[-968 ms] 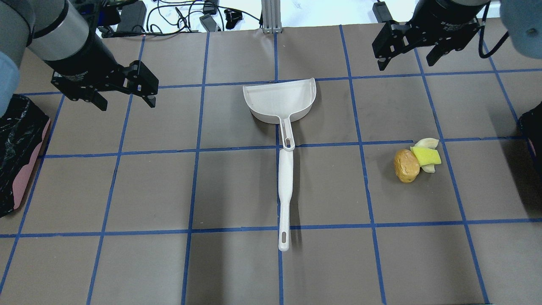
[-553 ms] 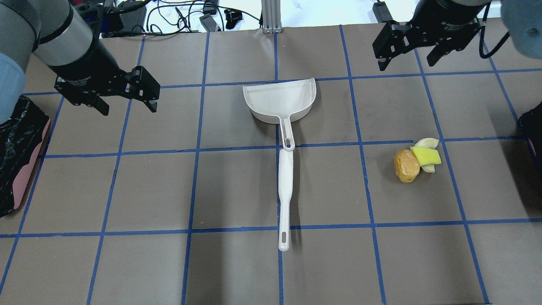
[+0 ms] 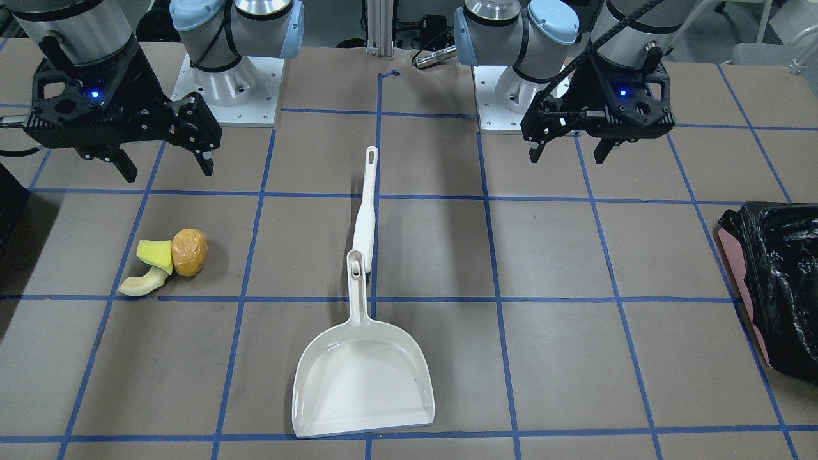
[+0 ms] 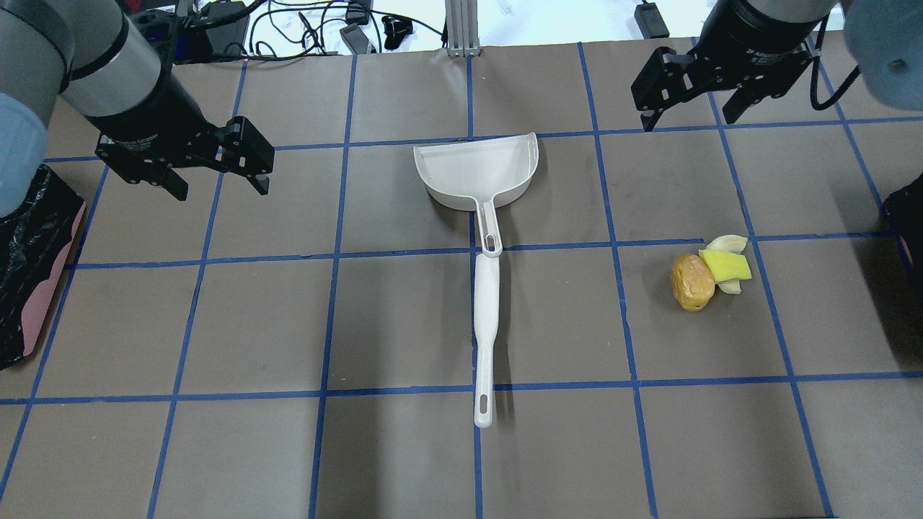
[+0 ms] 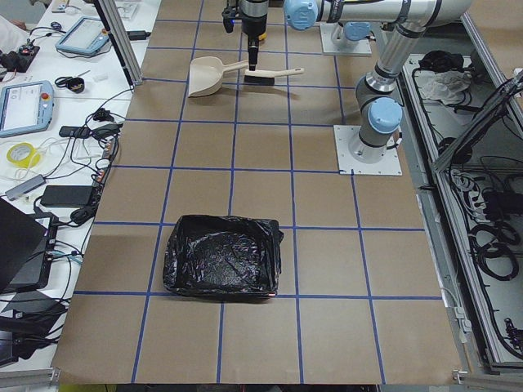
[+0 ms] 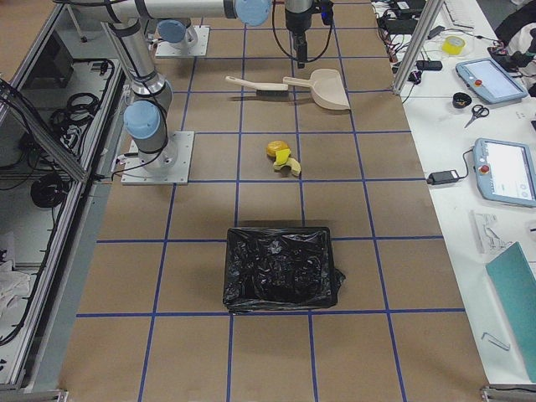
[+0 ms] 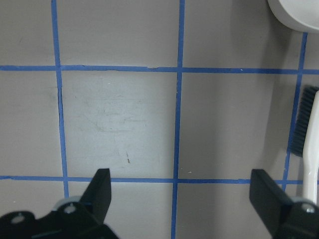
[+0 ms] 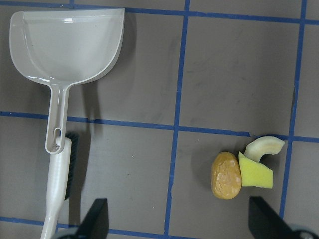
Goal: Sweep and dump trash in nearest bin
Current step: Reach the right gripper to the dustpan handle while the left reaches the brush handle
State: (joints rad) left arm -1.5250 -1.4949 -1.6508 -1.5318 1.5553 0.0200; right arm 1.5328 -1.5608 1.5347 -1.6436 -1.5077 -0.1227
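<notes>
On the brown paper-covered table with the blue tape grid, your white plastic dustpan lies flat at the centre line, its mouth turned away from the robot's base. The white-handled brush with dark bristles lies in line behind it, and its tip overlaps the end of the pan's handle. Trash sits on the robot's right as one touching cluster. You get the brown-orange potato-like lump, the yellow sponge-like wedge right against it, and the pale yellow curved peel-like slice partly under the wedge. Nearest bin is the dark, near-black box, only a sliver at the right edge of the overhead view, near the trash but apart from it. The pink bin lined with a crinkled black bag stands at the opposite end. Left gripper hangs over bare table, well to the left of the pan, fingers spread wide and holding nothing. Right gripper is likewise spread and empty, above the table on the far side of the trash, well apart from it.
</notes>
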